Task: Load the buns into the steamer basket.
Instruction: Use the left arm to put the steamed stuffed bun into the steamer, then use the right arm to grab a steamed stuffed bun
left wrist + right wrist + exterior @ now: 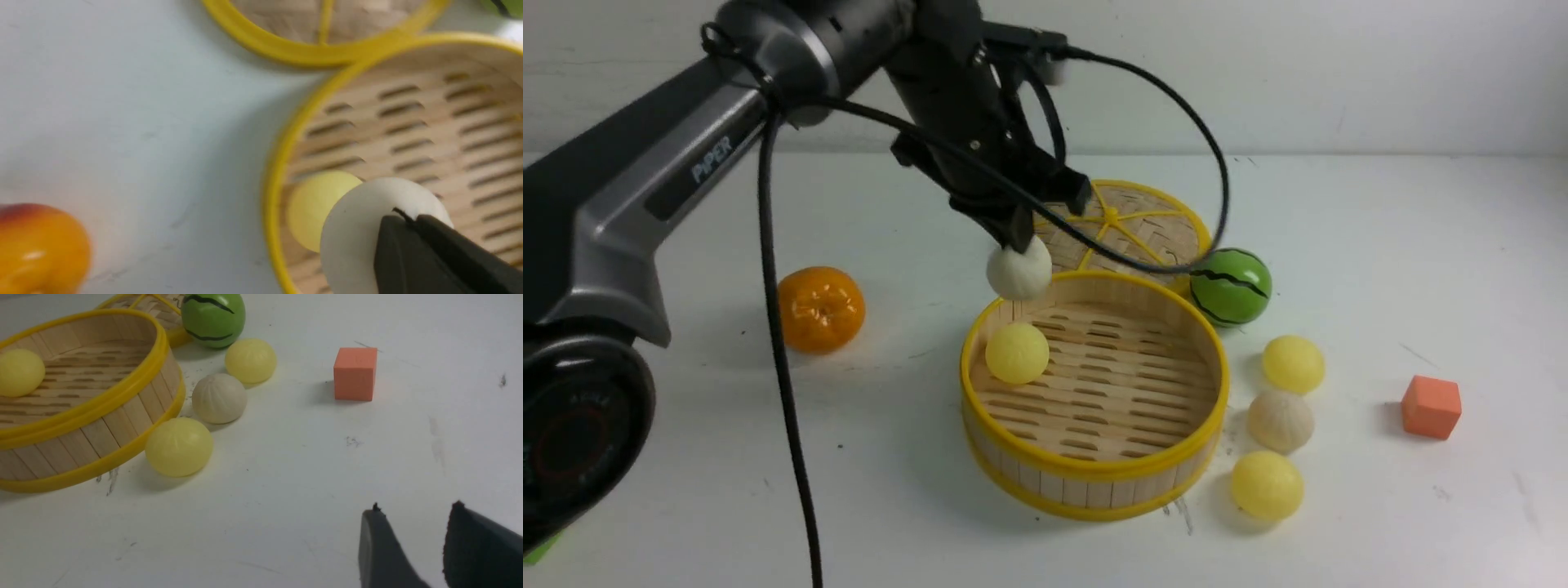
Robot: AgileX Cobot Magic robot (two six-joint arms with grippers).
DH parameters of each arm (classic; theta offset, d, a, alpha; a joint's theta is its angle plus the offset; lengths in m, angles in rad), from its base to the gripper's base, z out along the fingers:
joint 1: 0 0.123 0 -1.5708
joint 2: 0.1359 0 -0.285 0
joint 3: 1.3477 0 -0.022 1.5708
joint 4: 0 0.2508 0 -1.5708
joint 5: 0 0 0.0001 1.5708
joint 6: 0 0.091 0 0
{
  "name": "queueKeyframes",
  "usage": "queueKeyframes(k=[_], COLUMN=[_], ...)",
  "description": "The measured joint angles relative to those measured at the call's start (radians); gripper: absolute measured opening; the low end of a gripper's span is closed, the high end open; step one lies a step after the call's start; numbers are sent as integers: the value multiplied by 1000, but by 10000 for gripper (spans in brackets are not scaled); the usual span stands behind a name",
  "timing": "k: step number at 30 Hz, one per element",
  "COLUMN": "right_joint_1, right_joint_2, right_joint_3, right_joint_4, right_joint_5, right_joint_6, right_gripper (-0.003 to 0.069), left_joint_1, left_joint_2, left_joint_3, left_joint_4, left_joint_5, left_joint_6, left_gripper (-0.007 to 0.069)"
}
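The steamer basket (1086, 490) is loaded with one yellow bun (1017, 353); a white bun (1019, 269) is clamped by the left gripper (1019, 241); three buns (1280, 420) are left; the right gripper (414, 514) is open.

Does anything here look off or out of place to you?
Only one thing: the off-white bun dangles from the very tips of the left end effector, pinched at its top above the far rim of the steamer basket. That looks like a thin hold. Nothing looks spilled or broken.
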Motion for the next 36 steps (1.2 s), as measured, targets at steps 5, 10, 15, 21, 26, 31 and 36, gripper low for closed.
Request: queueKeyframes(k=[5, 10, 15, 21, 26, 31, 36], right_joint_1=[0, 0, 0, 0, 0, 0, 0], right_joint_2=[0, 0, 0, 0, 0, 0, 0], right_joint_3=[0, 0, 0, 0, 0, 0, 0], right_joint_4=[0, 0, 0, 0, 0, 0, 0], right_joint_5=[0, 0, 0, 0, 0, 0, 0], right_joint_6=[0, 0, 0, 0, 0, 0, 0], right_gripper=[239, 239, 239, 239, 239, 239, 239], left_joint_1=[-116, -124, -122, -121, -121, -121, -121], left_joint_2=[30, 71, 114, 123, 86, -78, -327], left_joint_3=[114, 118, 119, 119, 120, 134, 233], left_joint_4=[27, 44, 68, 77, 68, 53, 46], left_joint_5=[0, -2, -5, -11, -7, -5, -2], left_joint_6=[23, 26, 17, 11, -71, -172, -242], left_gripper=[-13, -13, 0, 175, 403, 439, 181])
